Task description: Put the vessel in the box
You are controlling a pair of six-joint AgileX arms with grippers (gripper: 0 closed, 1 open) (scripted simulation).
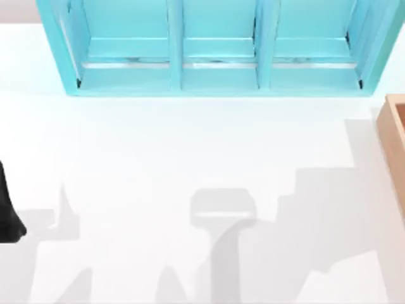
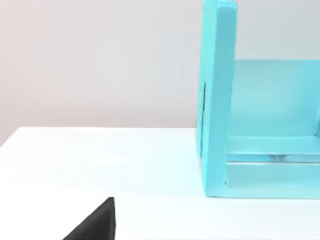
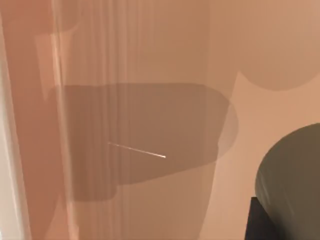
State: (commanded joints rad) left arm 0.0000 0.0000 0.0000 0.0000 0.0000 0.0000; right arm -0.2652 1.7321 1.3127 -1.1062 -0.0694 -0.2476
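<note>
Hanging over the box (image 3: 150,60), the little grey-green vessel (image 3: 292,180) sits beside a dark finger (image 3: 260,222) of the right arm. I cannot tell if that hand is squeezing it. The cup looks light, hard and smooth, best held by its sides.

No text, label, brand, number or sign is showing legibly anywhere: the turquoise shelf unit (image 1: 218,47), the white table (image 1: 158,152), the box (image 1: 395,136) and the vessel (image 3: 292,175) are all presenting plain, unmarked surfaces.
</note>
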